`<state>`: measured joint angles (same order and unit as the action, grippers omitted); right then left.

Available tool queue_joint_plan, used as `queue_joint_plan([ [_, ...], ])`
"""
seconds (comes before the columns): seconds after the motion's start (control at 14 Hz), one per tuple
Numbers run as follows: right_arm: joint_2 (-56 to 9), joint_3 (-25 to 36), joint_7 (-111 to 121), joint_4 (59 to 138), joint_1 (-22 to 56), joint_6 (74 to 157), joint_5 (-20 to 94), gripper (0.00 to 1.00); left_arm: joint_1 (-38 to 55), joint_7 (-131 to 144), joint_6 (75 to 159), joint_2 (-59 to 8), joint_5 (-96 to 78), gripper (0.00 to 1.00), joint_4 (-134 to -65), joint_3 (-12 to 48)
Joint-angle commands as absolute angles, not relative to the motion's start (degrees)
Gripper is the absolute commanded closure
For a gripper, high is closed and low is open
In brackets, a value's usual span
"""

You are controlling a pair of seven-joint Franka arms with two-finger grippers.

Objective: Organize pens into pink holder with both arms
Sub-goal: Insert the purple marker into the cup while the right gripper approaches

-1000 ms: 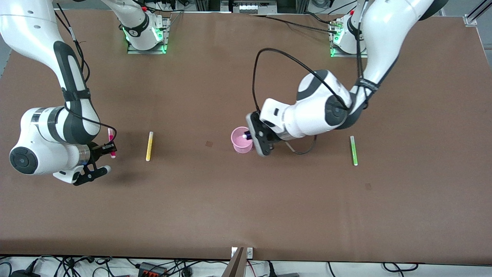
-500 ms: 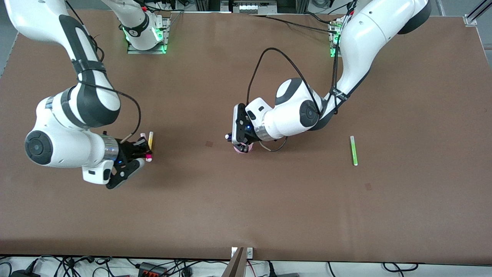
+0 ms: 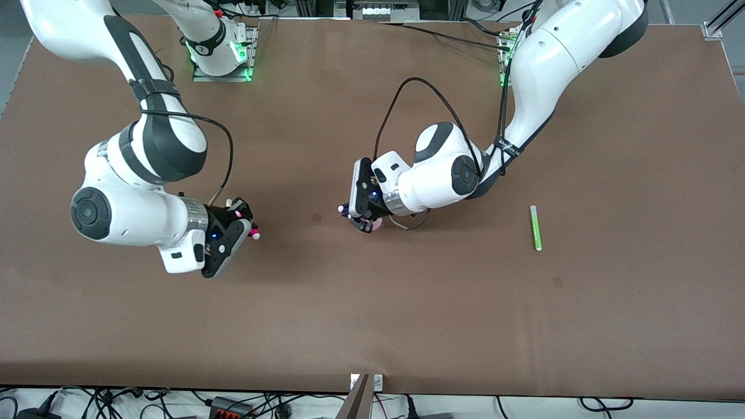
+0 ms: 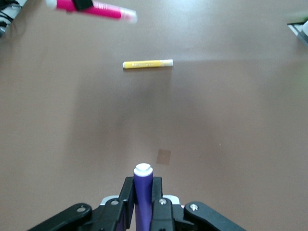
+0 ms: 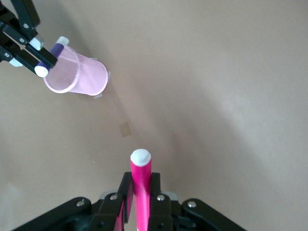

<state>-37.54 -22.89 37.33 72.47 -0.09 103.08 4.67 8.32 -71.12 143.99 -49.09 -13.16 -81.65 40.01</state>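
We see the pink holder [image 5: 77,73] mid-table, mostly hidden under the left gripper [image 3: 359,216], which is clamped on the purple pen [image 4: 143,195] right above it. Right gripper [image 3: 237,224] grips the magenta pen [image 5: 140,187] over the table toward the right arm's end. Yellow pen [image 4: 147,64] lies flat below it; green pen [image 3: 535,227] lies toward the left arm's end.

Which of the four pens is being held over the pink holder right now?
The purple pen, clamped in the left pincer above the pink holder. The magenta pen is in the right pincer, away from the holder; the green and yellow pens lie on the table.
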Motion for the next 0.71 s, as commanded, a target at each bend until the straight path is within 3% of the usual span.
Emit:
queue_joint_plan([
  [0.0,-37.88,-23.12,40.95,71.80,1.58,104.06,5.19,1.00,4.84,-73.92,144.31,-48.42,-15.20,0.99,-84.10,44.98],
  [0.64,-37.62,-23.12,43.77,72.42,2.37,103.80,4.31,1.00,4.31,-82.95,146.33,-51.40,-15.38,1.00,-87.63,44.56],
])
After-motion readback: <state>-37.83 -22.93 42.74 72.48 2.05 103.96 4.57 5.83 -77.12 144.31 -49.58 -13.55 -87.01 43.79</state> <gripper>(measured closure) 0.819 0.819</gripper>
